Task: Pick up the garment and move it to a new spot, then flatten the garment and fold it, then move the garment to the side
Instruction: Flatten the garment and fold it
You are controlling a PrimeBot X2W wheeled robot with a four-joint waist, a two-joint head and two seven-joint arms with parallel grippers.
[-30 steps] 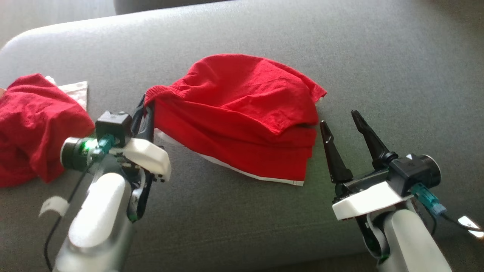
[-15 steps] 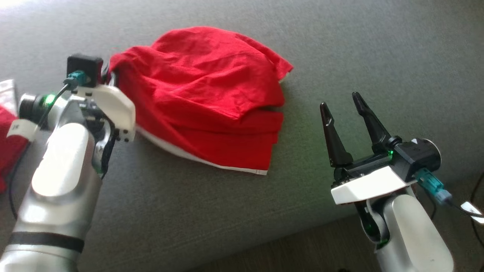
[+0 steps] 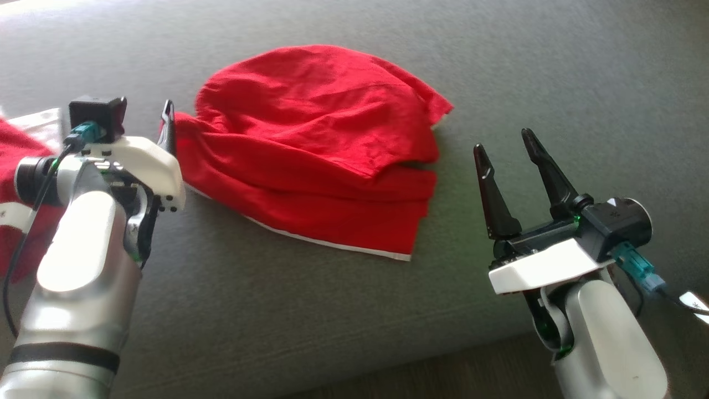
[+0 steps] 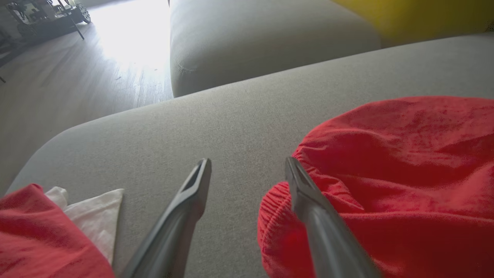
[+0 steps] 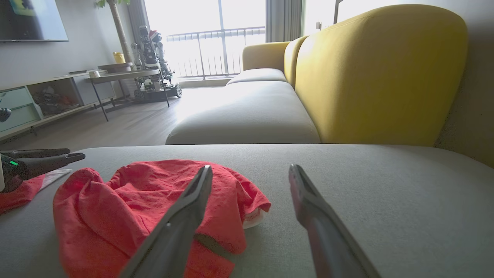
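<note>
The red garment (image 3: 316, 149) lies bunched and roughly folded at the centre of the head view on the grey sofa cushion (image 3: 554, 66). Its long axis runs from the middle left towards the right of the frame, with a white-trimmed hem along its lower edge.

The left gripper (image 4: 247, 161) sits at the garment's left end with its jaws spread and holding nothing. In the left wrist view, one finger overlaps the ribbed edge and grey cushion shows in the gap between the fingers.

The right gripper (image 3: 503, 140), at the lower right, also has its jaws spread and empty. It stands near the garment's stacked right-hand edges but apart from them.

The left arm looks nearer, so any sideways shift probably starts from the ribbed edge just right of its jaws. A second red cloth (image 3: 16, 149) lies at the far left.
</note>
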